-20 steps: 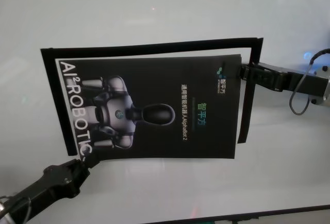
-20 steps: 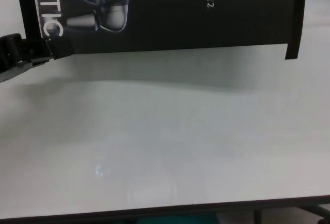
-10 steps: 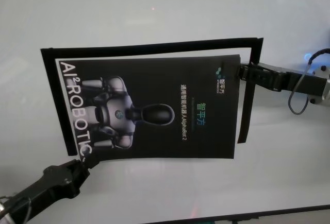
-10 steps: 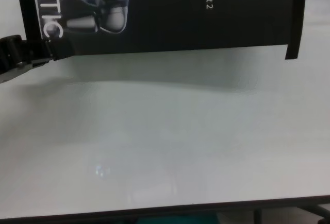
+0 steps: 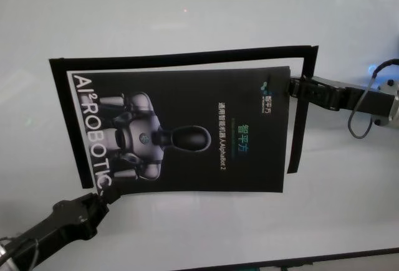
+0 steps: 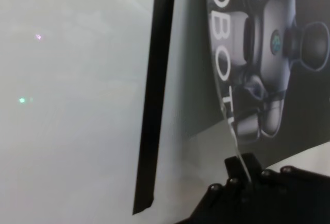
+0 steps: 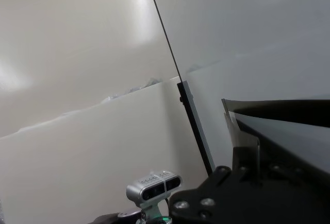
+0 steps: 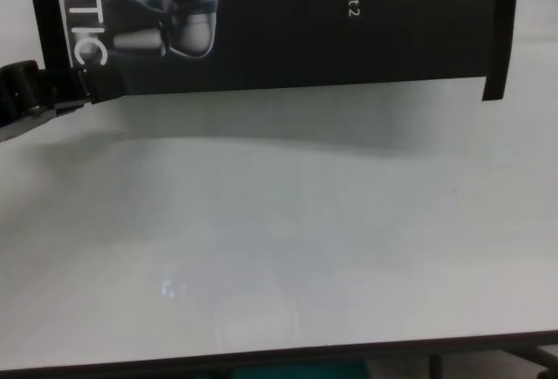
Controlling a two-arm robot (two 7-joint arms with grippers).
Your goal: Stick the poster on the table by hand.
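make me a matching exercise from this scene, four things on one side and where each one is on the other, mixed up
Things:
1. left gripper
2. right gripper
3. poster
4. black strips

Places:
A. clamped on the poster's far right corner
B. held between both grippers above the table
C. clamped on the poster's near left corner
D. lying flat on the table, framing the left, far and right sides of the poster

Pairs: 1-C, 2-A, 3-B, 4-D

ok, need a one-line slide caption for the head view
Left tool and right tool hold the black AlphaBot 2 poster by opposite corners over the white table, inside a black strip frame.
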